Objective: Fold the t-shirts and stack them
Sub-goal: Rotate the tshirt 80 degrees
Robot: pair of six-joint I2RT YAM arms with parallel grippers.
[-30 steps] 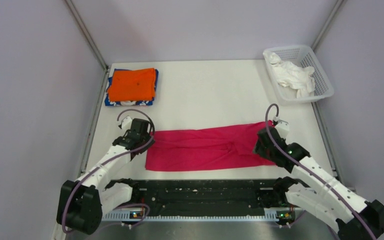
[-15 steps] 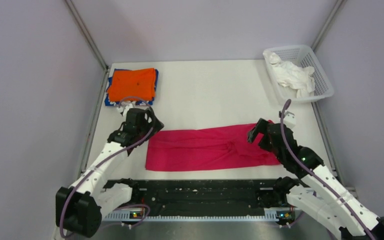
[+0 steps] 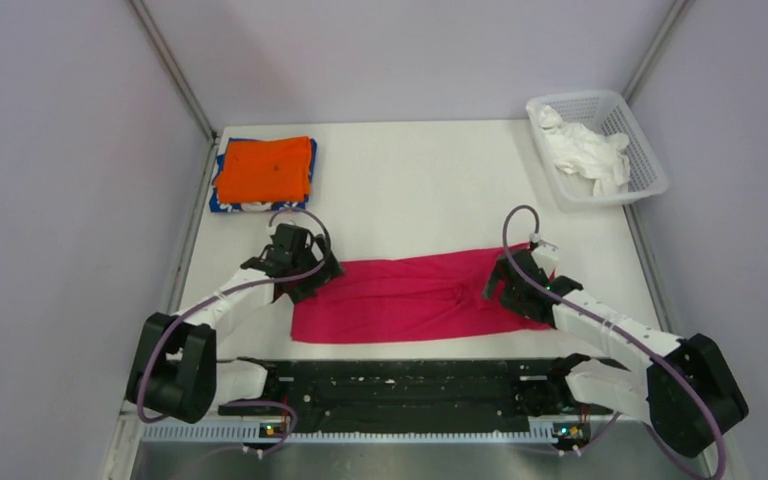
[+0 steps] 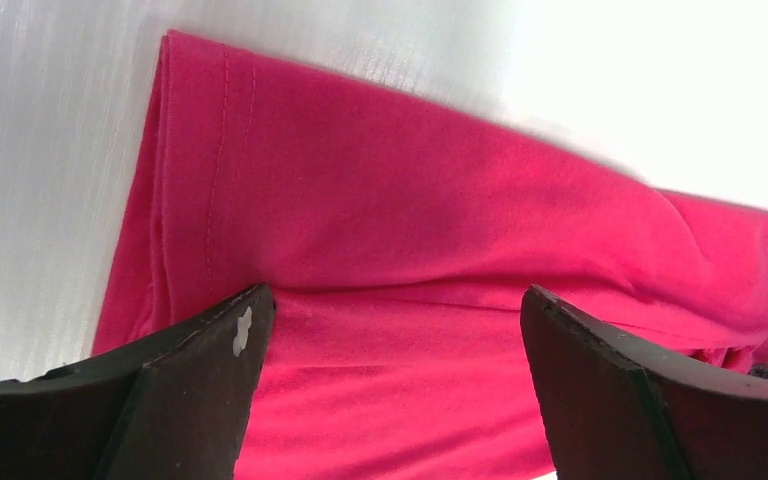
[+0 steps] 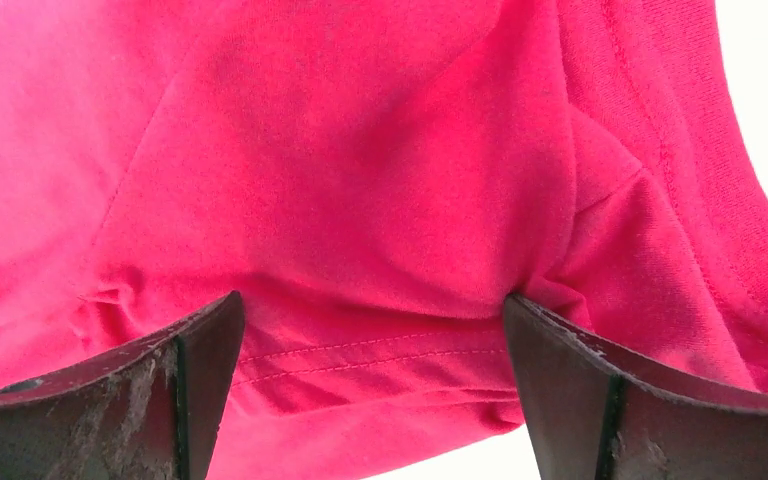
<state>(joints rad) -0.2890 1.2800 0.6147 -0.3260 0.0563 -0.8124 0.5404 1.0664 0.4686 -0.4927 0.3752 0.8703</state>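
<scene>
Because the magenta-red t-shirt (image 3: 410,298) is soft, light cloth, I judge it will sag and crease wherever I lift it. The stitched edges at its ends look best to pinch, all layers together. It lies on the desk (image 3: 410,190) near the arms' bases, folded into a band whose long axis runs left to right; I cannot tell which end holds the collar. My left tool (image 3: 310,275) and right tool (image 3: 505,285) hover over its two ends, spread wide, holding nothing. The orange t-shirt (image 3: 265,170) sits stacked on the blue t-shirt (image 3: 225,203), far left.
</scene>
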